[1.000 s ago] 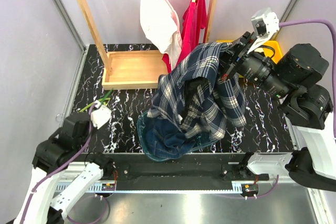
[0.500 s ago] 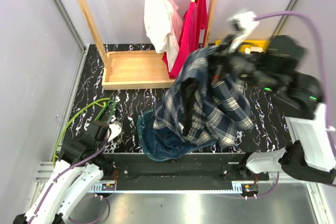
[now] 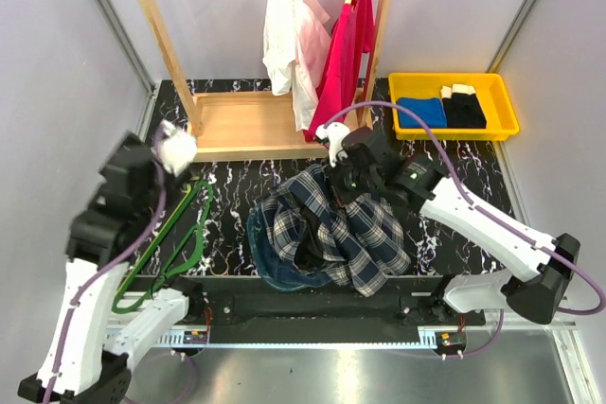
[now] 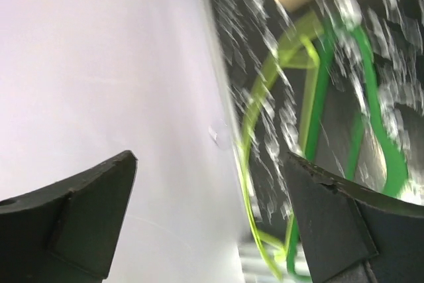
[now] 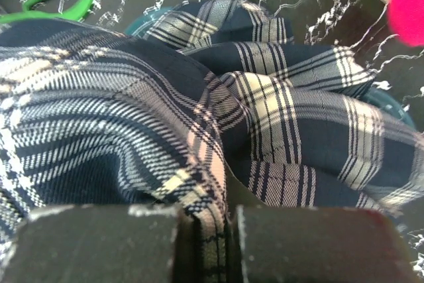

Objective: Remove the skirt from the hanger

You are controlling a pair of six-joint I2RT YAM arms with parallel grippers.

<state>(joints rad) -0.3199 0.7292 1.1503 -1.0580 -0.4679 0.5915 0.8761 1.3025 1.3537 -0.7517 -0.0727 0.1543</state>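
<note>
The white, faintly pink garment [image 3: 287, 40] hangs from the wooden rail at the back, far from both grippers. The hanger is hidden inside its fabric. My right gripper [image 3: 343, 182] [image 5: 228, 243] is shut on a fold of the dark blue-white plaid garment [image 3: 331, 229] [image 5: 199, 97], which lies heaped in the middle of the table. At the left wall my left gripper [image 3: 142, 175] [image 4: 212, 183] is raised and open with nothing between its fingers. Below it lie the green plastic hangers [image 3: 175, 234] [image 4: 318, 111].
A red shirt [image 3: 341, 44] hangs next to the white garment on the wooden rack [image 3: 241, 125]. Blue denim [image 3: 260, 248] lies under the plaid garment. A yellow bin [image 3: 407, 92] with folded clothes stands at the back right. The grey wall [image 4: 99, 64] is close on the left.
The right arm has come down from high on the right, and the plaid garment now lies on the table. The left gripper opened, let go of the green hangers and rose.
</note>
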